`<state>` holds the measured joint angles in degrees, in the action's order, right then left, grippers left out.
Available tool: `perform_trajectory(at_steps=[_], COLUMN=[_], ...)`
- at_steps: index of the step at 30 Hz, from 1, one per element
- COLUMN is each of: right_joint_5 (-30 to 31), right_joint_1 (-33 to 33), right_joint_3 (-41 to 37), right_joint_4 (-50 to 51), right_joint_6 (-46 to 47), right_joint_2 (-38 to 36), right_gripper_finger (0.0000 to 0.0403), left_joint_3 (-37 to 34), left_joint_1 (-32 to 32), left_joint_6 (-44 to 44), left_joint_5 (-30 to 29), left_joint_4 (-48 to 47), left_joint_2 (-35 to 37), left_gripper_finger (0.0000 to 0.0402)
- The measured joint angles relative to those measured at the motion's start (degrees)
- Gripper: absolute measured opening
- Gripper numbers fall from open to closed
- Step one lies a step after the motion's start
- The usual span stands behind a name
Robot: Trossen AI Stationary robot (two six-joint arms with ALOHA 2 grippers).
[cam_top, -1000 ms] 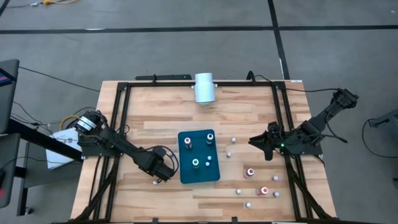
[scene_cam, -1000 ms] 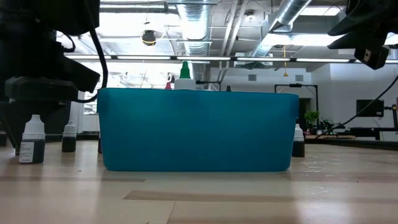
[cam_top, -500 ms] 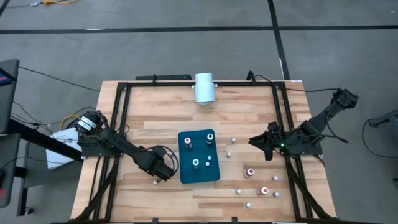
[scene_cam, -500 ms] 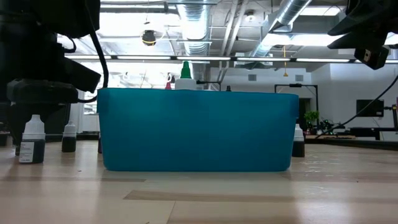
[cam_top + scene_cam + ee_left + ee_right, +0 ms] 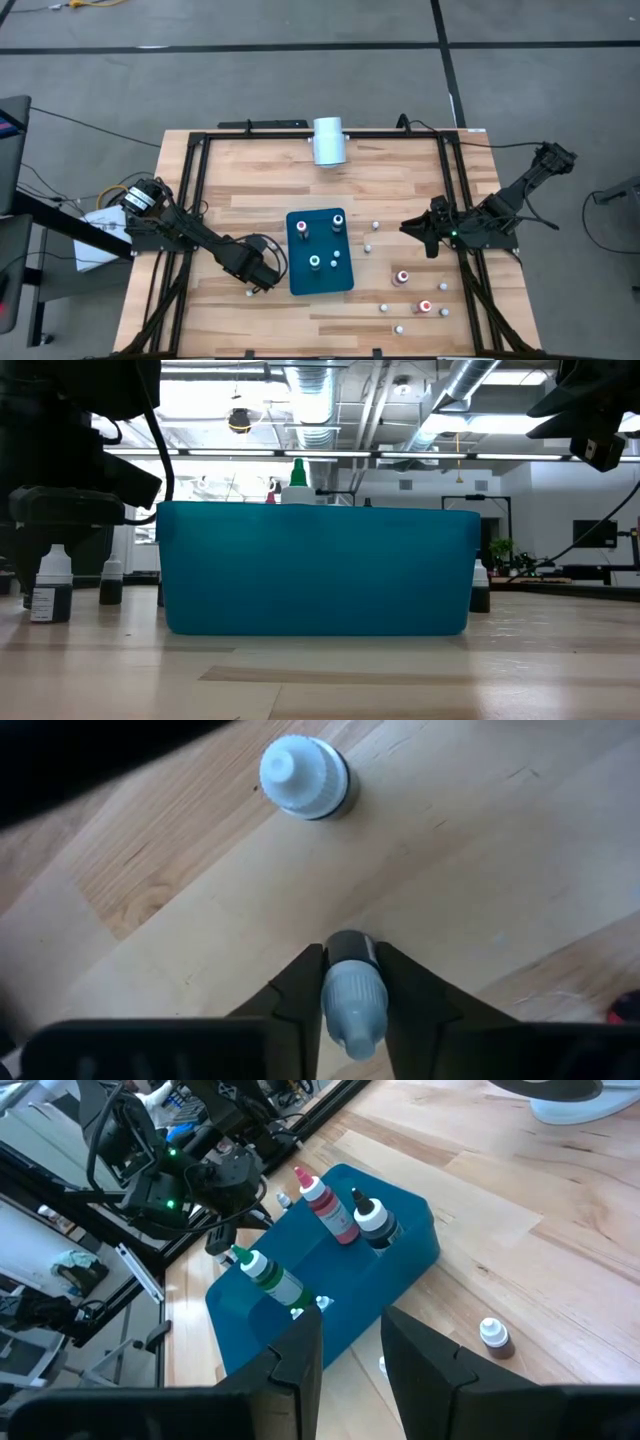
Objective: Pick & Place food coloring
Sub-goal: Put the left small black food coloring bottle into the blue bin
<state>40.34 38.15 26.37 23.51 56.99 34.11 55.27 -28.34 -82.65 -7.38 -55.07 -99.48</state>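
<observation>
- The table (image 5: 250,205) is pale wood planks with a black frame round its edge, and both my arms reach in over it from the sides.
- A teal tray (image 5: 320,252) sits near the middle of the table; in the low view its wall (image 5: 318,568) fills most of the width.
- A white cylinder (image 5: 328,140) lies at the far edge of the table, well apart from the tray.
- My right pincer (image 5: 432,236) hangs over the right side of the table, away from the tray, its fingers (image 5: 300,1355) a little apart with nothing between them.
- My left pincer (image 5: 268,276) is down just beside the tray's left wall, and its two fingers (image 5: 300,995) are pinching a small bottle (image 5: 350,992) (dark body, pale bluish cap) that stands on the wood.
- A second bottle (image 5: 304,778) with a white cap stands on the wood near the pinched one, not touching it.
- Inside the tray stand five bottles: a red-capped one (image 5: 322,1204), a dark one with a white tip (image 5: 373,1219), a green one (image 5: 268,1276), and two smaller white-topped ones (image 5: 335,255) beside the green.
- More bottles are scattered on the wood right of the tray, two with red tops (image 5: 402,277) ringed in white, the others (image 5: 368,248) only small whitish dots from above.
</observation>
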Motion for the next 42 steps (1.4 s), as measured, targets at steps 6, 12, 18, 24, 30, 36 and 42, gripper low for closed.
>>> perform_trajectory(at_steps=[6,12,18,24,30,36,42], right_joint_5=[0.0,0.0,0.0,0.0,0.0,0.0,0.0], right_joint_1=[0.0,0.0,0.0,0.0,0.0,0.0,0.0], right_joint_3=[0.0,0.0,0.0,0.0,0.0,0.0,0.0], right_joint_4=[0.0,0.0,0.0,0.0,0.0,0.0,0.0], right_joint_6=[0.0,0.0,0.0,0.0,0.0,-0.4,-0.5], right_joint_2=[0.0,0.0,0.0,0.0,0.0,0.0,0.0], right_gripper_finger=[0.0095,0.0095,0.0095,0.0095,0.0095,0.0095,0.0095], left_joint_3=[0.0,0.6,3.6,6.6,9.0,11.4,11.5], left_joint_1=[0.0,0.0,0.0,-0.1,-0.1,-0.1,-0.1], left_joint_6=[-0.1,0.3,3.9,5.2,6.3,6.9,13.6], left_joint_5=[0.0,0.2,0.9,0.9,-0.9,-6.9,-14.0], left_joint_4=[0.1,0.1,-2.6,-6.6,-7.0,-3.0,10.5], left_joint_2=[0.0,0.0,0.1,2.6,8.2,14.5,19.4], left_gripper_finger=[0.0069,0.0065,0.0064,0.0063,0.0062,0.0062,0.0062])
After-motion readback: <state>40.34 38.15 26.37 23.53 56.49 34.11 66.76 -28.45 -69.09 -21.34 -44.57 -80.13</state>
